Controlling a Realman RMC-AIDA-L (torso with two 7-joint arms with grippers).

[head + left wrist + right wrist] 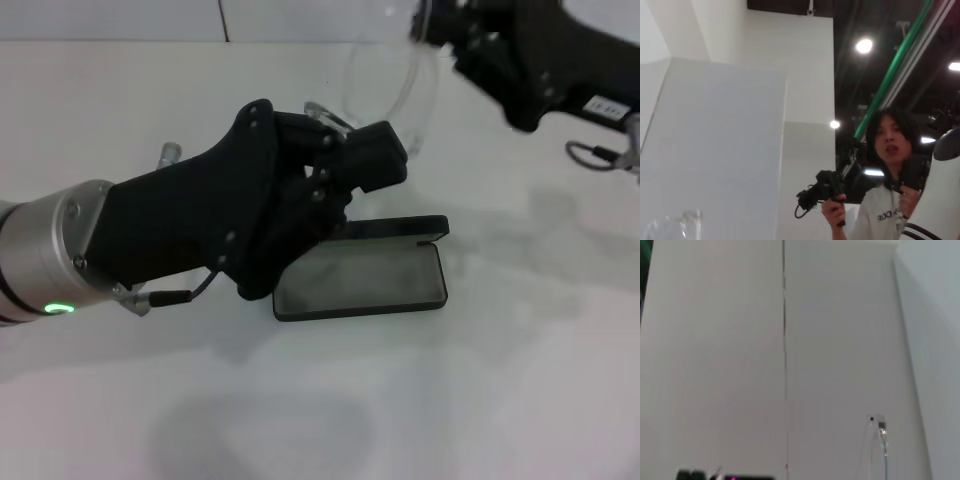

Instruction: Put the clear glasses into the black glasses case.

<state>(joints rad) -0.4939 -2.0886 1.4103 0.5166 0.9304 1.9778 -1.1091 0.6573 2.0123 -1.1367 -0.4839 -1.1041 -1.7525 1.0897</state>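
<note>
Two black grippers are up over one white table point(520, 400). The left gripper point(350, 150) reaches across the middle, hiding part of the one black glasses case point(365, 275) — open, grey lining up, lid raised at its far edge. It pinches one arm of the single clear glasses point(385, 85), held aloft beyond the case. The right gripper point(440, 30) meets the lens top; its grip cannot be told.
</note>
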